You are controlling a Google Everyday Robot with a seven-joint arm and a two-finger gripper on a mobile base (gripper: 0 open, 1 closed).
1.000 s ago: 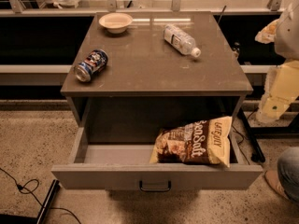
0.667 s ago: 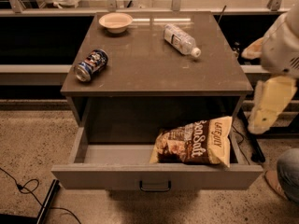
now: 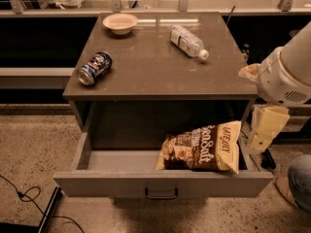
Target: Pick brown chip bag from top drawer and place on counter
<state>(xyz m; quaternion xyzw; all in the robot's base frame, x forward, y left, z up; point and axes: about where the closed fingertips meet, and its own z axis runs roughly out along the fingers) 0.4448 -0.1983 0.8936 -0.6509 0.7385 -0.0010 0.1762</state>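
The brown chip bag lies flat in the right half of the open top drawer, with its white "Sea Salt" lettering facing up. The drawer is pulled out below the grey-brown counter. My gripper hangs on its white arm at the right side of the cabinet. It is beside the drawer's right wall, just right of the bag and apart from it. It holds nothing that I can see.
On the counter a blue can lies on its side at the left, a white bowl stands at the back, and a plastic water bottle lies at the back right. A black cable runs over the floor at the left. A person's leg is at the bottom right.
My arm has swung in from the right edge, moving left and down toward the drawer's right side. The bag and the counter objects have not moved.
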